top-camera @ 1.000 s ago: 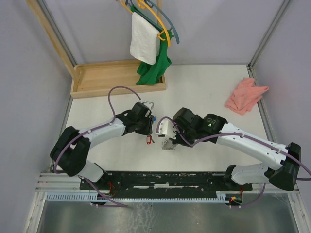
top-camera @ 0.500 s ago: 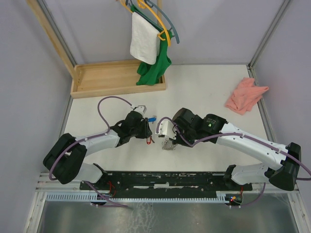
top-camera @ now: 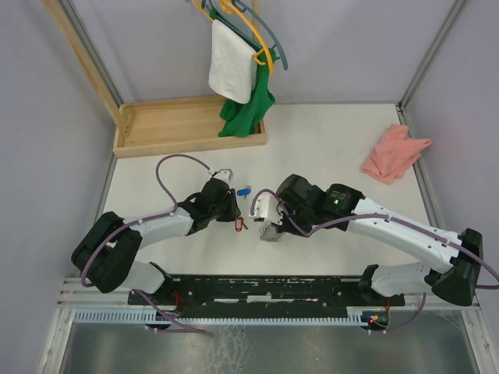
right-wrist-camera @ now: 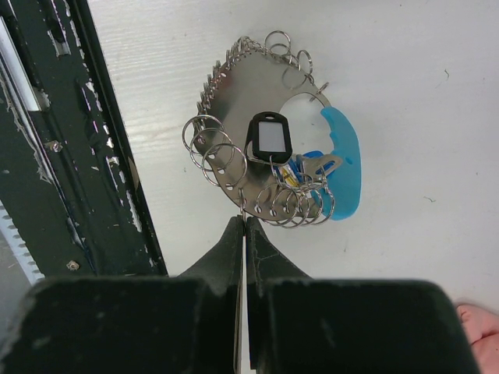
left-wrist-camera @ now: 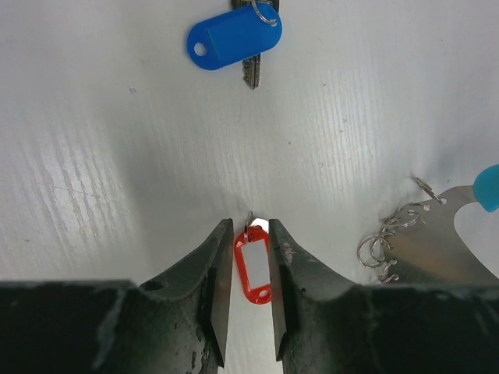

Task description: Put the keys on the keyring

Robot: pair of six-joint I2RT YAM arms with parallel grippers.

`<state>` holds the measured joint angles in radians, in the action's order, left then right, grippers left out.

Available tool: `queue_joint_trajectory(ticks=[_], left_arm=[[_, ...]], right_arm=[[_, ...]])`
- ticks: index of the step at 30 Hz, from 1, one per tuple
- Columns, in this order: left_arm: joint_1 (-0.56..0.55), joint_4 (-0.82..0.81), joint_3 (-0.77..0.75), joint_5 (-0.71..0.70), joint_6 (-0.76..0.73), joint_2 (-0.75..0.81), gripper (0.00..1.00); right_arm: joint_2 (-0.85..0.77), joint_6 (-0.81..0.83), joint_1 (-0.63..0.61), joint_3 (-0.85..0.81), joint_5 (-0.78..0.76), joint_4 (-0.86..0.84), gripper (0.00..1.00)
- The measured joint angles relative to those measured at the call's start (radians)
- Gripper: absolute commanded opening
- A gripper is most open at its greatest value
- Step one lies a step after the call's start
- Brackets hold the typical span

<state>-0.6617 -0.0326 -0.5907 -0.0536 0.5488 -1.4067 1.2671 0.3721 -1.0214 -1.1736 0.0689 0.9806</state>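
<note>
White tabletop (left-wrist-camera: 117,156) bears the red key (left-wrist-camera: 253,271), flanked by the left hand (left-wrist-camera: 251,234).

Pink cloth (top-camera: 394,153) far right; wooden tray (top-camera: 171,125) far left; white towel (top-camera: 231,70) hanging above.

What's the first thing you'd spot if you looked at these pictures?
A bright red key tag sits right between the left gripper's fingers. Ahead of it lies a blue key tag, and off to the right is a shiny metal plate crowded with little rings.
</note>
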Motion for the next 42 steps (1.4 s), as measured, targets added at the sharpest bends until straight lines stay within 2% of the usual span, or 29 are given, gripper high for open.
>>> queue_joint_trajectory(ticks=[12, 19, 28, 33, 42], left_arm=[[0.001, 0.0, -0.006, 0.024, 0.0, -0.055, 0.2], [0.001, 0.0, -0.018, 0.037, 0.0, -0.068, 0.03], [0.002, -0.005, -0.019, 0.06, -0.034, -0.046, 0.03], [0.002, -0.091, 0.027, 0.117, -0.149, 0.091, 0.03], [0.003, -0.395, 0.187, 0.243, -0.421, 0.383, 0.03]], right_arm=[[0.0, 0.0, 0.0, 0.001, -0.003, 0.0, 0.01], [0.0, 0.0, 0.0, 0.006, -0.003, 0.0, 0.01], [-0.002, 0.001, -0.001, 0.006, -0.019, 0.0, 0.01], [-0.032, 0.022, -0.004, 0.006, -0.025, 0.0, 0.01], [-0.149, 0.15, -0.005, 0.006, -0.024, 0.0, 0.01]])
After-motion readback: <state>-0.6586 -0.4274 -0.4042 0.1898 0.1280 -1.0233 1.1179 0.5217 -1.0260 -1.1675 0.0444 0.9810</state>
